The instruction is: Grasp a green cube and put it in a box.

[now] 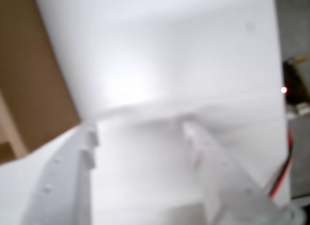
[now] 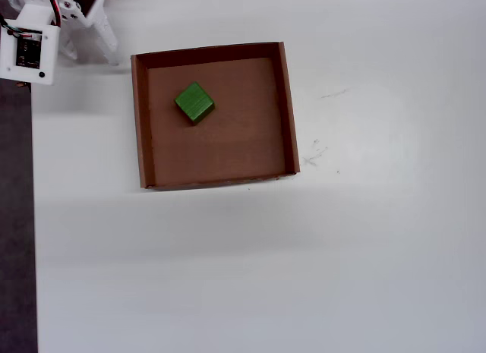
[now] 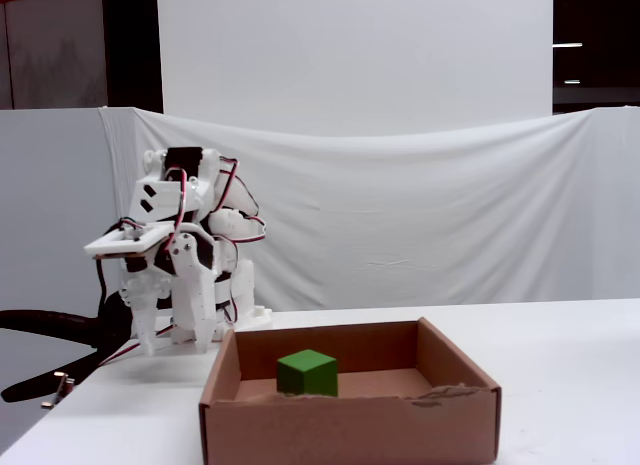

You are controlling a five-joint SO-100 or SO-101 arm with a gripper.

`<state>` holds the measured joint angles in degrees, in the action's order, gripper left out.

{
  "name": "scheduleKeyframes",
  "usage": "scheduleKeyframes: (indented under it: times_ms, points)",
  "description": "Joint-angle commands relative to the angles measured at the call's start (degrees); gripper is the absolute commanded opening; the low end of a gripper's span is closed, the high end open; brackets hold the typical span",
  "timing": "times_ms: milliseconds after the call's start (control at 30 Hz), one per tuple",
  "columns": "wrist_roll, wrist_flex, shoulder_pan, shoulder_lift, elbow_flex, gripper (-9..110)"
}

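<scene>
1. The green cube (image 2: 194, 102) lies on the floor of the box (image 2: 288, 110), in the upper-left part as the overhead view shows it, turned corner-on to the walls and touching none of them
2. In the fixed view the green cube (image 3: 307, 373) sits left of the middle inside the box (image 3: 350, 430)
3. The arm (image 3: 180, 255) is folded up beyond the box's far left corner, clear of it
4. The gripper (image 1: 140, 130) hangs over bare white table (image 1: 169, 51), its two white fingers (image 1: 85, 147) spread apart with nothing between them; a brown box wall (image 1: 29, 80) shows at the left of the blurred wrist view
</scene>
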<state>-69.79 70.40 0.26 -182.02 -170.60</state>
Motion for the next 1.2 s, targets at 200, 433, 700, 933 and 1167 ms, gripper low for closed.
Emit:
scheduleKeyframes:
  times_ms: [200, 433, 700, 933, 1167]
  points:
    - [0.4, 0.4, 0.2, -0.4, 0.4, 25]
    - [0.5, 0.5, 0.2, -0.4, 0.4, 25]
    - [0.7, 0.5, 0.2, -0.4, 0.4, 25]
    - [1.0, 0.5, 0.2, -0.4, 0.4, 25]
    - [1.2, 0.6, 0.2, -0.4, 0.3, 25]
